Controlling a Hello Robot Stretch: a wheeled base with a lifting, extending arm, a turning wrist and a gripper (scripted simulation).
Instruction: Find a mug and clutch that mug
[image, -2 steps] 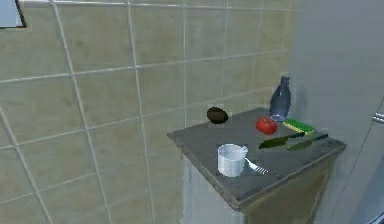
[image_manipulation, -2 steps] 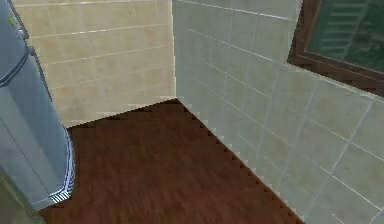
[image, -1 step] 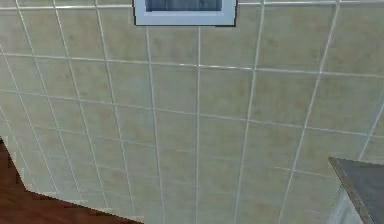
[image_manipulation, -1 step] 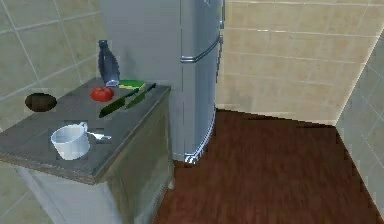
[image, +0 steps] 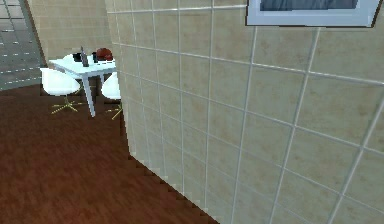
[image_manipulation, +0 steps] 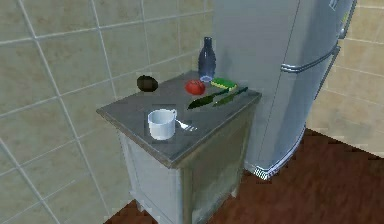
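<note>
A white mug (image_manipulation: 161, 123) stands upright on the grey top of a small counter (image_manipulation: 130, 113) in the arm side view, near its front edge. Beside the mug lies a small metal utensil (image_manipulation: 186, 125). Farther back on the same top are a dark round thing (image_manipulation: 148, 83), a red round thing (image_manipulation: 194, 88), a dark bottle (image_manipulation: 206, 56), a green and yellow sponge (image_manipulation: 222, 83) and a long knife with a green handle (image_manipulation: 215, 98).
A tall grey fridge (image_manipulation: 290, 70) stands right of the counter. In the forward view a tiled wall (image: 250, 110) is close ahead and to the right. Far left, a white table (image: 82, 68) with white chairs (image: 60, 84) stands on dark wood floor (image: 70, 160).
</note>
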